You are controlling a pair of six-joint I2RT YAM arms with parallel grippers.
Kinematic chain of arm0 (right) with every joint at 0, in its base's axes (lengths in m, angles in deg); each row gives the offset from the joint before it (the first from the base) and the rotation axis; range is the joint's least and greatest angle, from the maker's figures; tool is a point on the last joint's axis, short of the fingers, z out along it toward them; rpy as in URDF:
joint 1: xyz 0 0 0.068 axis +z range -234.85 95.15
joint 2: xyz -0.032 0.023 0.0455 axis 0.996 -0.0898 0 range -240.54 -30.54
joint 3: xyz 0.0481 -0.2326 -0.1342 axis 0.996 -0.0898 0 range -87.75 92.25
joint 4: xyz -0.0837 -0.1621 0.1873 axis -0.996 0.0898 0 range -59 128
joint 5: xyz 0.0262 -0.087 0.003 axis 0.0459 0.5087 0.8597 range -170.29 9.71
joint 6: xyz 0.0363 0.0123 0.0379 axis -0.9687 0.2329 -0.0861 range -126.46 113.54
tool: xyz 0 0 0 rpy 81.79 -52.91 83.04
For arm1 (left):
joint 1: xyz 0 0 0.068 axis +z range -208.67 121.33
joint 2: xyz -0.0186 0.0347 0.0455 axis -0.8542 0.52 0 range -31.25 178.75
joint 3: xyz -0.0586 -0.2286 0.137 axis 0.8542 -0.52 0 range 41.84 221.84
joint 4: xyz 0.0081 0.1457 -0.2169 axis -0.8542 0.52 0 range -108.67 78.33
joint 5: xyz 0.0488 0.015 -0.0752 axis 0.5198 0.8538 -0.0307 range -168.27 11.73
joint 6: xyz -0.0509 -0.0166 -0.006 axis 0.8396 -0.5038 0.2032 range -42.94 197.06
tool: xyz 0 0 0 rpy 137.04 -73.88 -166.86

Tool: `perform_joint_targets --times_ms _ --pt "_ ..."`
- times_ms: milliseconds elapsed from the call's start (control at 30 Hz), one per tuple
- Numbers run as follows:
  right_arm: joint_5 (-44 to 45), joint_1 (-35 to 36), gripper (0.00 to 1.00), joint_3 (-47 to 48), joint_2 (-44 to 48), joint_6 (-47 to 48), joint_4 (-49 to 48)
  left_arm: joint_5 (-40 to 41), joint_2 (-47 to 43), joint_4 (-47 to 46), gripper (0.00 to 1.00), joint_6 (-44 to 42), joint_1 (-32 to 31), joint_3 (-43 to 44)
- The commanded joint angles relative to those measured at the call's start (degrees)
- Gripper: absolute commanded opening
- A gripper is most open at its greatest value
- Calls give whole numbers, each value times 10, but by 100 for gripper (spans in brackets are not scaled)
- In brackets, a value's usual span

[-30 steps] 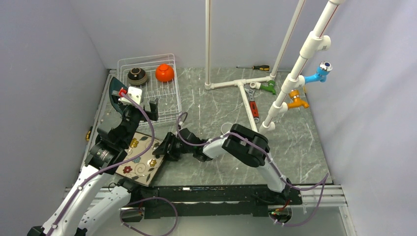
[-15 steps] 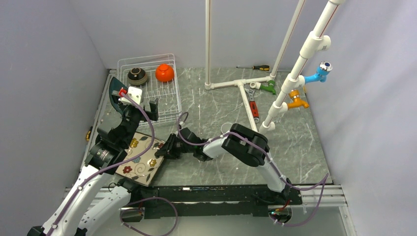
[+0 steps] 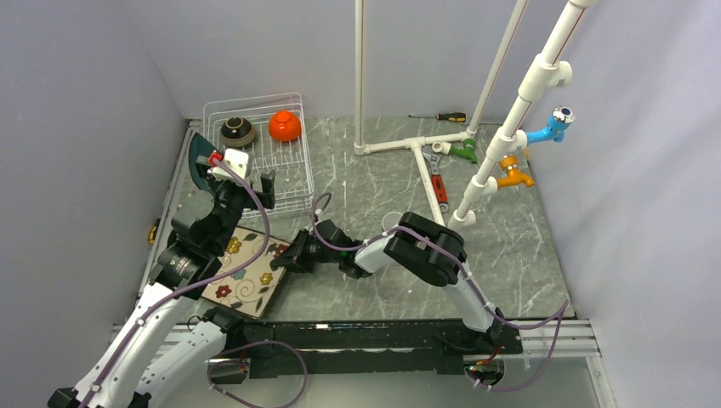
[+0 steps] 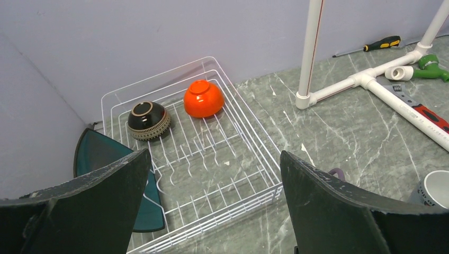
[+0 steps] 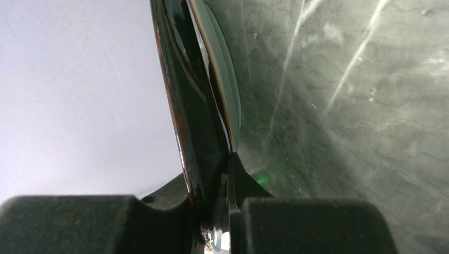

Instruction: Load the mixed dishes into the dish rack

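The white wire dish rack (image 3: 299, 182) stands at the back left and shows in the left wrist view (image 4: 253, 126). In it sit the dark brown bowl (image 3: 237, 130) (image 4: 149, 120) and the orange bowl (image 3: 285, 126) (image 4: 203, 98), both upside down. The dark teal plate (image 3: 199, 158) (image 4: 100, 159) leans at the rack's left side. My left gripper (image 3: 245, 189) (image 4: 214, 154) is open and empty above the rack's front edge. My right gripper (image 3: 289, 257) (image 5: 217, 169) is shut on the right rim of the brown floral plate (image 3: 245, 274) (image 5: 177, 100). A pale green plate rim (image 5: 225, 74) lies against it.
A white pipe frame (image 3: 422, 166) with green (image 3: 465, 151), orange (image 3: 514, 176) and blue (image 3: 553, 126) taps stands at the back right. A screwdriver and a wrench lie near it. A white cup (image 4: 437, 188) stands on the marble table. Grey walls close in the left and back.
My right gripper has lifted slightly and the floral plate's right edge has tipped up with it. My left gripper has hardly moved.
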Motion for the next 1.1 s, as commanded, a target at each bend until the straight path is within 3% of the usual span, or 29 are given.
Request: perform_joint_targets --times_ms 0,267,1067 --pt "-23 -8 0 -9 31 -27 -141 -1 4 -15 97 1 -2 0" --pt "-46 -16 0 -25 54 -29 -251 -1 5 -13 97 3 -2 2" --pt "-58 -41 0 -134 161 -15 -345 17 12 -29 96 5 -2 -10"
